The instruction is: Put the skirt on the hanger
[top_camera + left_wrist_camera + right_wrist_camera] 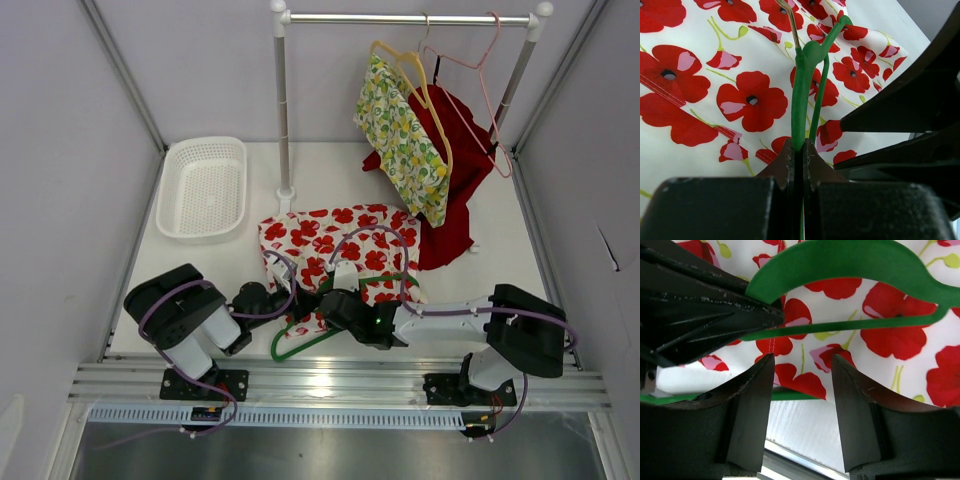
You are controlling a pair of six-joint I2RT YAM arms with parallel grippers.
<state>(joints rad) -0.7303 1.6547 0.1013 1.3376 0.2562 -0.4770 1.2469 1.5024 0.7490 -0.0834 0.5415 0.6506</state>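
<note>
Right: from overhead, the poppy-print skirt [335,235] lies spread flat at the centre of the table [215,262], with the green hanger [300,345] at its lower edge, where both arms meet. The wrists cover that edge, so you cannot tell whether the hanger sits on the cloth or partly inside it. In the left wrist view, the left gripper [799,150] is clamped tight on the green hanger [801,100] at its thin neck, and the skirt [740,75] fills the frame behind. The metal hook [791,25] runs off the top edge. That plastic looks stiff, narrow and smooth, so expect it to twist in the pinch. In the right wrist view, the right gripper [802,362] has its jaws apart with nothing between them. It hovers over the skirt [890,335], below the green hanger [840,260] arching across the top. Judge the skirt as light, limp cloth that will sag and bunch; take it at a stitched edge, not mid-panel. No view shows you the waistband plainly.
</note>
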